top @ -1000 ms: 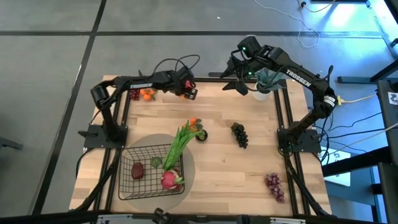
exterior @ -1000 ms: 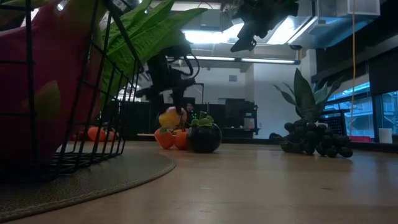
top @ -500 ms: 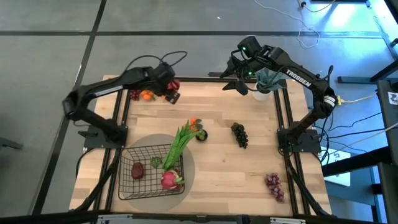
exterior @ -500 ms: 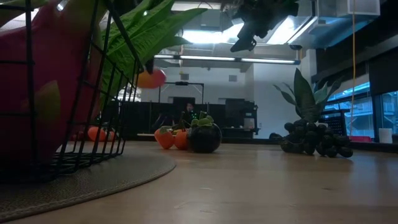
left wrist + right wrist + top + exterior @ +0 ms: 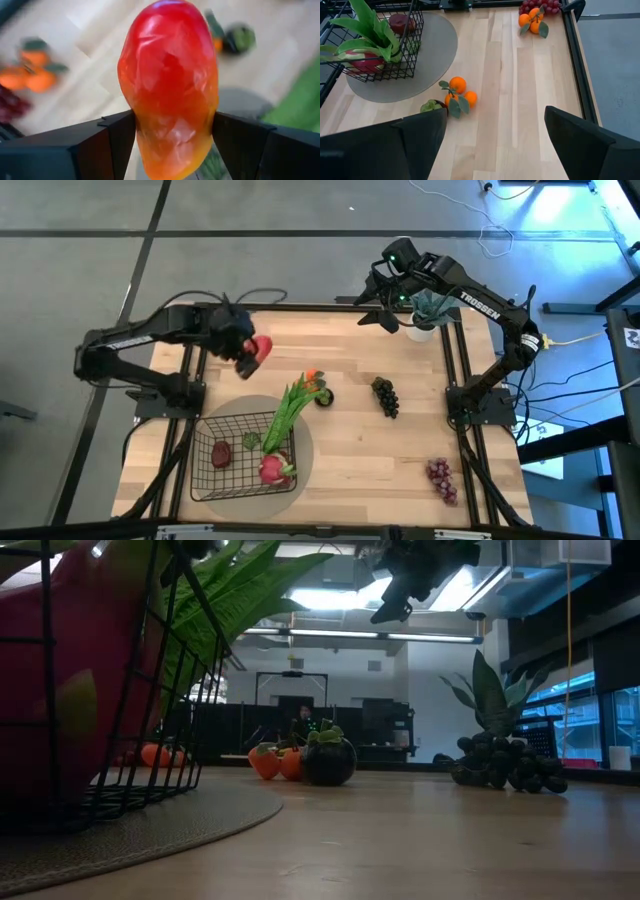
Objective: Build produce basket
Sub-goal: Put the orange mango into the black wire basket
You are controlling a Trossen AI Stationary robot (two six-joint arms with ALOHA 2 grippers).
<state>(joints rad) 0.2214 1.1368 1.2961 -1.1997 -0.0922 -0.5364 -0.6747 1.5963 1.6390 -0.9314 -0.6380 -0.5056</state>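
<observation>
One mango in transit, left arm; right arm parked.

Left gripper (image 5: 250,352) is clenched on the red-orange mango (image 5: 169,85), both fingers (image 5: 117,145) pressed to its flanks, held in the air over the wood between the table's far-left corner and the basket (image 5: 205,480). Judgement: carry it level and release low over a bare cell, clear of the green stalks (image 5: 288,408) and dragon fruit (image 5: 272,470). Right gripper (image 5: 388,317) hangs released near the potted plant (image 5: 428,308). Only the wrist view shows the grip contact; the low view probably misses the mango altogether.
</observation>
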